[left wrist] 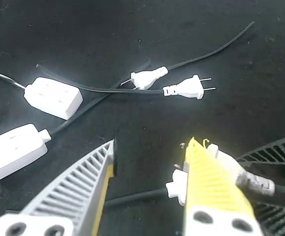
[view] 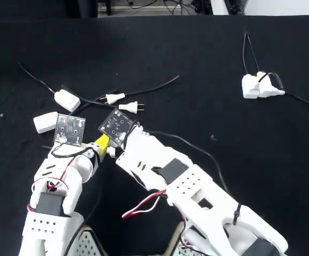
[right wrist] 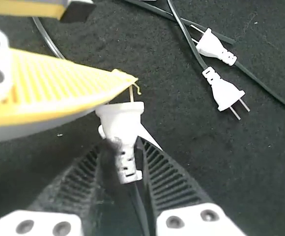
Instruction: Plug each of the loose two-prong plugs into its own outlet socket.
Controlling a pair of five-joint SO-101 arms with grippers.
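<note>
My right gripper point(right wrist: 123, 150) is shut on a white two-prong plug point(right wrist: 120, 130), its dark ribbed fingers point(right wrist: 164, 177) clamping the plug's body. The plug's prong end lies against the yellow finger point(right wrist: 59, 93) of my left gripper point(left wrist: 152, 142), which stands open above the black mat. The same held plug point(left wrist: 179, 186) shows behind that yellow finger point(left wrist: 209, 182). Two loose white plugs point(left wrist: 145, 77) point(left wrist: 184, 88) lie on their black cords just beyond both grippers. Two white outlet blocks point(left wrist: 54, 98) point(left wrist: 10, 150) rest off to the side. In the high view both grippers meet near the yellow finger point(view: 102, 143).
A third white outlet block point(view: 252, 86) with a plug in it lies at the far right of the black table point(view: 208, 48). Black cords point(view: 154, 87) cross the mat around the loose plugs. A thin cord point(view: 197, 146) runs past the right arm.
</note>
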